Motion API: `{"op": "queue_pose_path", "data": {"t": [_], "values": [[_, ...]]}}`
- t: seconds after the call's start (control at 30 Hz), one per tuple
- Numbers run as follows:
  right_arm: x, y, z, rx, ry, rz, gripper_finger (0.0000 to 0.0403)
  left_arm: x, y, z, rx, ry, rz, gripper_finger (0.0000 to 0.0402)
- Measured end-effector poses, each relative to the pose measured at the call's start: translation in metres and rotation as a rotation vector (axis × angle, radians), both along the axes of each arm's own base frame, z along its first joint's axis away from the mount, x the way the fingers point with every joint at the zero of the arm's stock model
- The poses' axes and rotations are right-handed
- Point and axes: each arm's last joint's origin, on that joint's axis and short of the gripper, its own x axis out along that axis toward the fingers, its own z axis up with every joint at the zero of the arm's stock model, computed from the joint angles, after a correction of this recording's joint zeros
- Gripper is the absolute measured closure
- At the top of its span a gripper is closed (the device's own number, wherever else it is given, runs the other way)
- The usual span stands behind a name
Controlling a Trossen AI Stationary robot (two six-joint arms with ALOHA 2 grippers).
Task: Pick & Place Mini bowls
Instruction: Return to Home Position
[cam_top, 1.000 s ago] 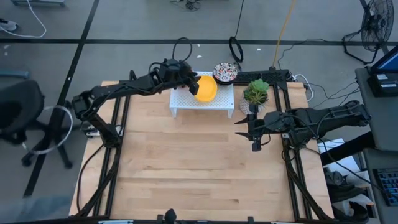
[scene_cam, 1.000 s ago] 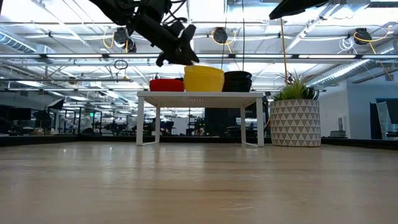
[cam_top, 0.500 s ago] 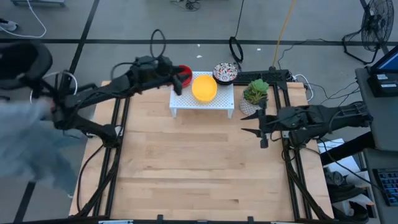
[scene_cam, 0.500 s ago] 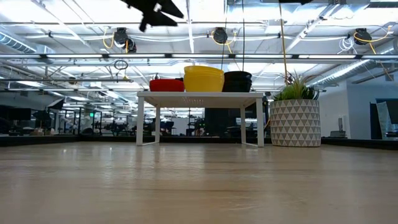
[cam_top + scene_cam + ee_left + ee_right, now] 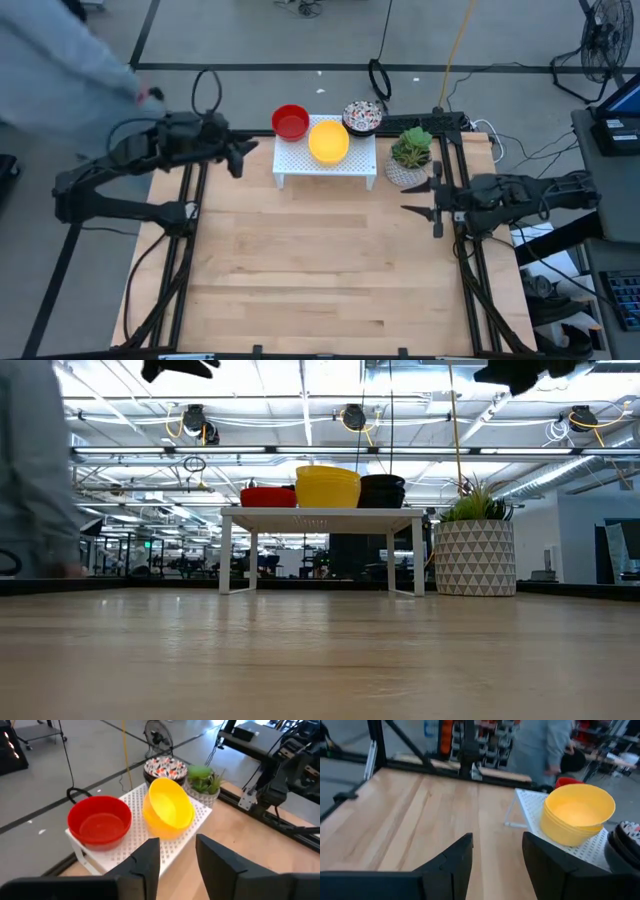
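Three lots of mini bowls sit on the white perforated rack [image 5: 325, 165]: a red bowl [image 5: 290, 121] [image 5: 100, 820], a yellow stack [image 5: 329, 141] [image 5: 169, 807] [image 5: 577, 812] and a speckled bowl [image 5: 362, 116] [image 5: 165, 768]. In the low view the red bowl [image 5: 267, 496], the yellow stack [image 5: 328, 486] and a dark-looking bowl [image 5: 382, 490] stand in a row on the rack. My left gripper [image 5: 240, 155] [image 5: 177, 860] is open and hangs in the air left of the rack. My right gripper [image 5: 432, 205] [image 5: 497, 855] is open and hovers by the table's right edge, below the plant.
A small potted plant [image 5: 410, 150] [image 5: 475, 555] stands right of the rack. A person in grey [image 5: 60, 50] [image 5: 35, 470] [image 5: 545, 740] moves beyond the table's far left corner. The bare wooden tabletop [image 5: 320, 270] spreads in front of the rack.
My left gripper has drawn back from the yellow stack, rising and moving toward the table's left edge, and the red bowl now shows uncovered. My right gripper has shifted a little toward the right edge. A person has walked in at the far left.
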Motion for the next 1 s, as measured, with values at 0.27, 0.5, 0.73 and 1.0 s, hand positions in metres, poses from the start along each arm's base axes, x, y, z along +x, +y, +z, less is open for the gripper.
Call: {"op": "queue_pose_path", "data": {"t": [0.27,0.5,0.73,1.0], "values": [[-0.006,-0.001,-0.038,0.027,-0.138,0.0,0.0243,-0.009,-0.029,-0.013,0.017,0.014,-0.028,0.0303],[-0.008,-0.002,-0.056,0.07,-0.14,-0.008,0.0243,-0.004,-0.049,-0.037,0.043,0.064,0.003,0.0309],[-0.005,-0.001,-0.082,0.097,-0.19,-0.008,0.0243,-0.001,-0.064,-0.068,0.028,0.103,0.046,0.0309],[-0.004,-0.001,-0.11,0.11,-0.262,-0.005,0.0243,0.001,-0.082,-0.099,-0.048,0.092,0.041,0.0309]]}}
